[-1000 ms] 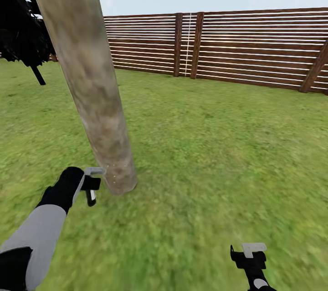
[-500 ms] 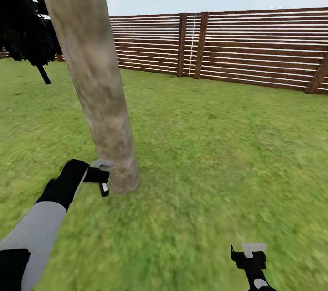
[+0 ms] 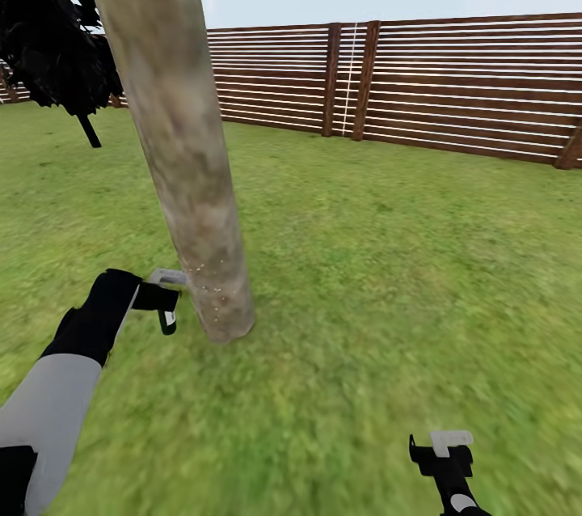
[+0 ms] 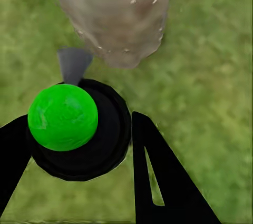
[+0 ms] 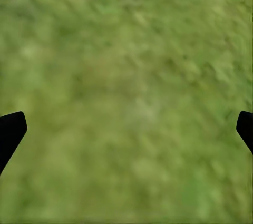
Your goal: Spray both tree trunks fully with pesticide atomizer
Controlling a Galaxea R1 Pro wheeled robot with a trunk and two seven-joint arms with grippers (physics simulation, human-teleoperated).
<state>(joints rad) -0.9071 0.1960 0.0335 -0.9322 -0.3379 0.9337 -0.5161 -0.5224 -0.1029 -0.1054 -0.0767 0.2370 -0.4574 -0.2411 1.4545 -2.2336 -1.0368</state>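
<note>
Risk: left end effector (image 4: 79, 145), clamped on the pesticide atomizer (image 4: 63, 117) beside the tree trunk (image 3: 174, 128), wets only its base; right end effector (image 5: 126, 129) wide, idle.

Grey forearm (image 3: 52, 411), black wrist, seemingly black-fingered tool (image 3: 166, 302).

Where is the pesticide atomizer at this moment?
The pesticide atomizer sits between the left tool's fingers, low at the head view's left, its nozzle aimed at the foot of the tree trunk, just short of it.
</note>
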